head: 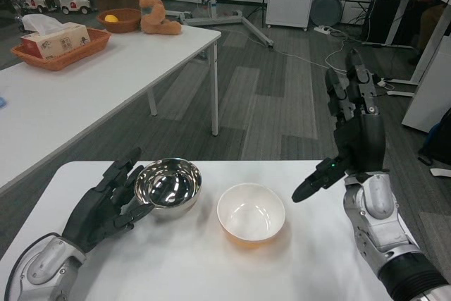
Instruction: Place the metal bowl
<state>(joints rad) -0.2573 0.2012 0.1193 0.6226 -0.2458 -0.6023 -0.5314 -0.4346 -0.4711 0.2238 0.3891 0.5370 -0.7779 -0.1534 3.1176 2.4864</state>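
Observation:
A shiny metal bowl (pixel 168 182) is at the table's far left-centre, tilted a little toward me. My left hand (pixel 106 202) grips its near left rim, fingers wrapped under and along its side. Whether the bowl's base touches the table (pixel 211 273) I cannot tell. Just to its right stands a white bowl (pixel 251 213) with an orange outside, upright and empty. My right hand (pixel 352 132) is raised above the table's right edge, fingers stretched upward and thumb pointing left, holding nothing.
A second white table (pixel 84 82) stands at the back left with a basket holding a tissue box (pixel 56 40), a brown bowl (pixel 120 19) with a yellow fruit, and a teddy bear (pixel 156 15). Cables lie on the floor beyond.

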